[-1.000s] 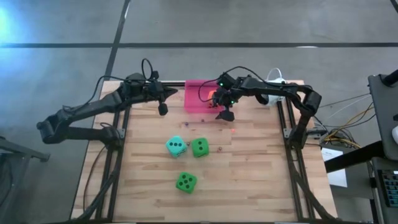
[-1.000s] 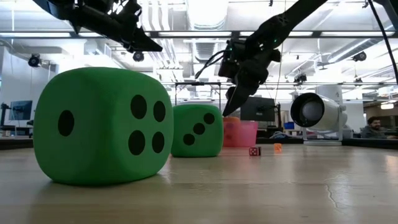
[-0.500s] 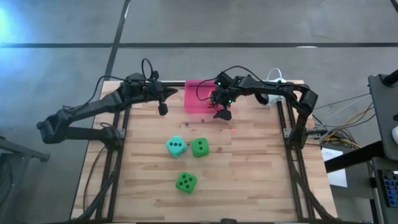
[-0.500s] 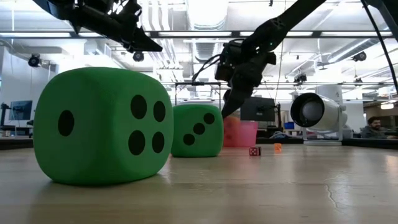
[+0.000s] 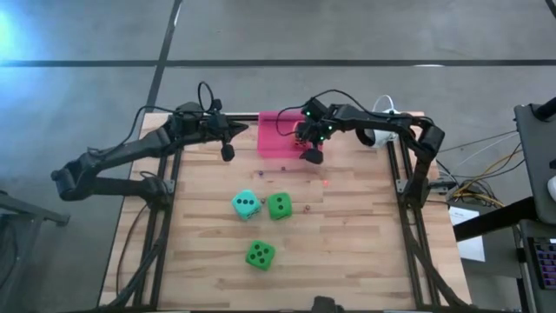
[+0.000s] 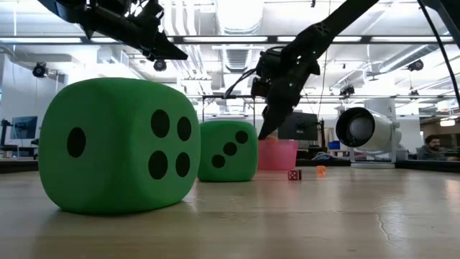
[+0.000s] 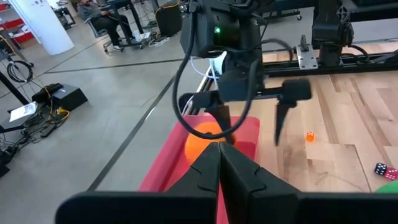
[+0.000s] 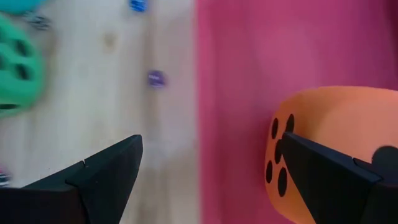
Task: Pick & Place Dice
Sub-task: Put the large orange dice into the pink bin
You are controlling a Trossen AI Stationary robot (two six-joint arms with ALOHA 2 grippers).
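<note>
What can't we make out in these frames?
- Teal die: hidden in the low view behind the near green die.
- Orange die: cut off by the right wrist view's edge; in the high view the right gripper covers it.
- Tiny dice: pips too small to read.

- Your right gripper (image 5: 310,155) hangs at the far middle of the tabletop (image 5: 347,252), its arm reaching in from the right edge with the elbow bent.
- Its fingers (image 8: 106,171) stand spread wide and point downward, with nothing clamped between them.
- Your left gripper (image 5: 228,149) waits at the far left, raised off the tabletop, its arm stretched long from the left side.
- Its fingers (image 7: 211,171) sit pressed together, tips touching.
</note>
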